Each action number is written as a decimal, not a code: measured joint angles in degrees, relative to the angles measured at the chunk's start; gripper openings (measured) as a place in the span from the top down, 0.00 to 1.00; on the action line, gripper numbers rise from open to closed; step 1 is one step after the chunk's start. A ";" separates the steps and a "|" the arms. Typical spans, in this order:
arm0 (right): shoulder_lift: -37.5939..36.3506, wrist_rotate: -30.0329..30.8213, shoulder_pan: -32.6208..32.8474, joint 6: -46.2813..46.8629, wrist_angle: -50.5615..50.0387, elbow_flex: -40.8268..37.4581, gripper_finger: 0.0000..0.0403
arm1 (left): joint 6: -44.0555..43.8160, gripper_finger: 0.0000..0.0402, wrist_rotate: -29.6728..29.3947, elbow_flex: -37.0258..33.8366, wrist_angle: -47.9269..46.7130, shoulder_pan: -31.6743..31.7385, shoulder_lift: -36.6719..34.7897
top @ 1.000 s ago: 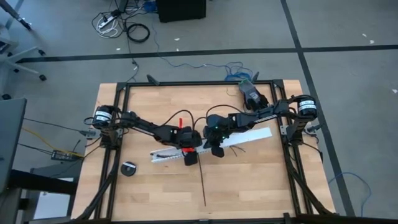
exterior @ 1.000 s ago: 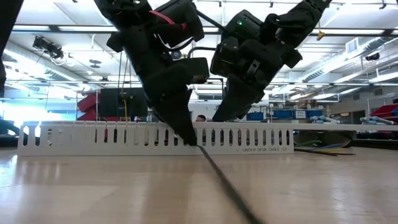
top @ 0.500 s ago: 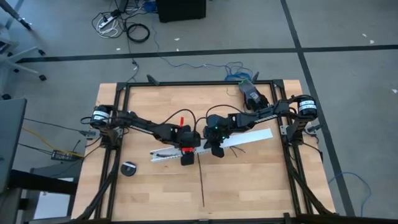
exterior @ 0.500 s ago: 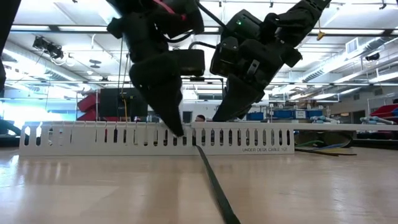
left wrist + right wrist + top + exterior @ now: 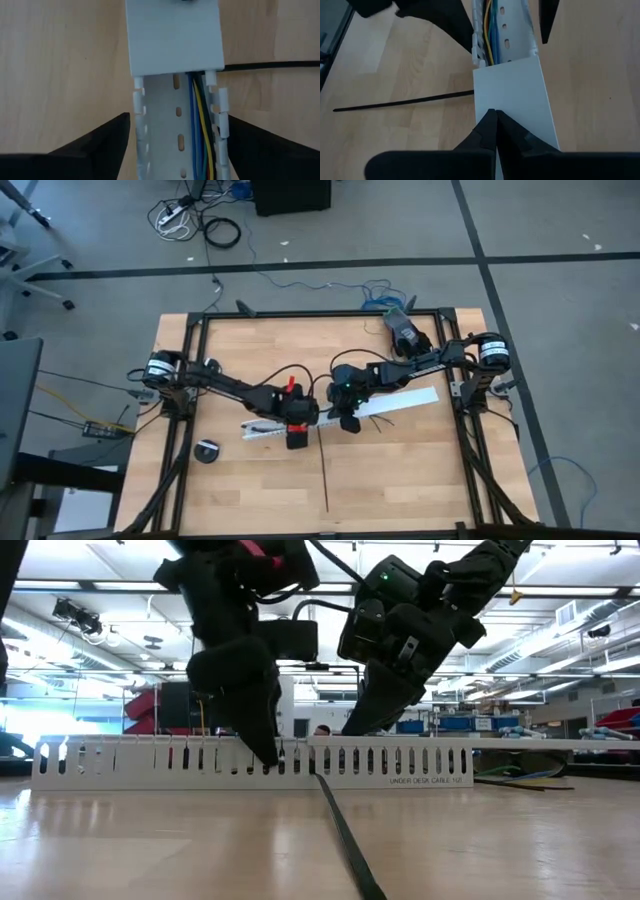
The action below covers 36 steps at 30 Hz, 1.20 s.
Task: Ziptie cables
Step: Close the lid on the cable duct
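Observation:
The white slotted channel point(image 5: 400, 400) lies slantwise across the table's middle. The cables point(image 5: 200, 130), blue, yellow, green and black, run inside its open part, and a white lid point(image 5: 512, 95) covers the rest. The black ziptie point(image 5: 326, 475) lies flat on the table, running from the channel's near wall toward the near edge. My left gripper point(image 5: 178, 116) is open, tipped down over the open part, one finger on each side of the channel with a gap to each wall. My right gripper point(image 5: 492, 111) is shut, its tips on the lid. My right gripper rests its shut fingertips point(image 5: 487, 120) on the flat top of the lid point(image 5: 507, 102), a short way back from the lid's end. It comes slanting down from the table's right. The channel stays flat on the table beneath it.
A round black roll point(image 5: 207, 451) lies near the table's left front. A dark device point(image 5: 405, 330) sits at the far right. Black frame rails point(image 5: 190, 380) border the table. Thin wire ends point(image 5: 385, 421) stick out beside the channel. Bare wood lies toward the near edge.
My left gripper has moved along the channel toward the table's left, away from the ziptie's far end, and has tipped more steeply down. The ziptie's far end, which was at the fingertips, still lies low by the channel wall.

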 joint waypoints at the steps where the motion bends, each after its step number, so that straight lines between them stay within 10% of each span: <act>1: -0.04 -0.01 0.00 0.05 0.02 0.00 1.00 | -0.35 0.28 -0.37 -0.80 0.67 -0.11 0.00; 36: -2.79 2.22 0.33 2.45 -4.36 -0.03 1.00 | -1.53 0.39 -2.55 -3.42 4.01 -0.39 0.13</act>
